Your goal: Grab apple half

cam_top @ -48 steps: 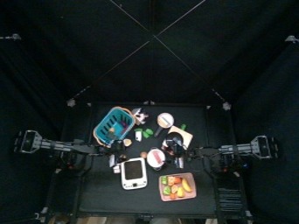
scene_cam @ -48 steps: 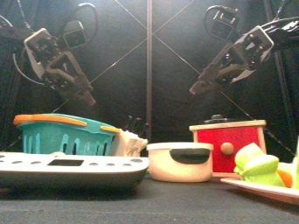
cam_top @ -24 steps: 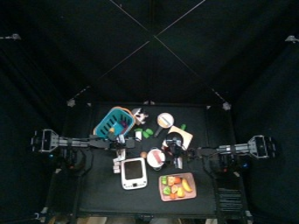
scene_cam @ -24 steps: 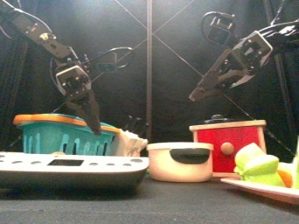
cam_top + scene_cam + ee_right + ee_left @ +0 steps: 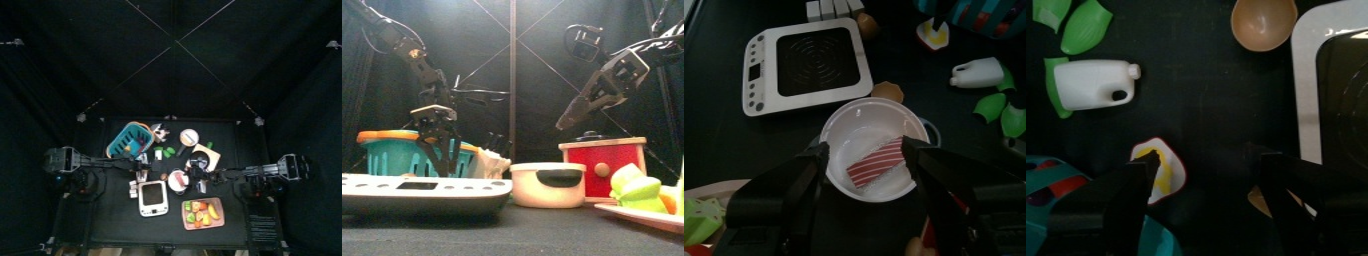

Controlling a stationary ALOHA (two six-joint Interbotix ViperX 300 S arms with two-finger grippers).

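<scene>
The apple half, red, white and yellow, lies beside the teal basket in the top view. It shows in both wrist views. My left gripper is open and empty. It hangs jaws down beside the teal basket, over the apple half. My right gripper is open and empty above a white bowl that holds a red striped piece. In the front view the right gripper is just above the red box.
A white cooktop lies at the front, and a plate of fruit to its right. A white jug, green leaves and a brown eggshell half lie near the basket.
My left arm has swung inward and down, from high at the left to low beside the basket. My right arm has shifted slightly inward and lower.
</scene>
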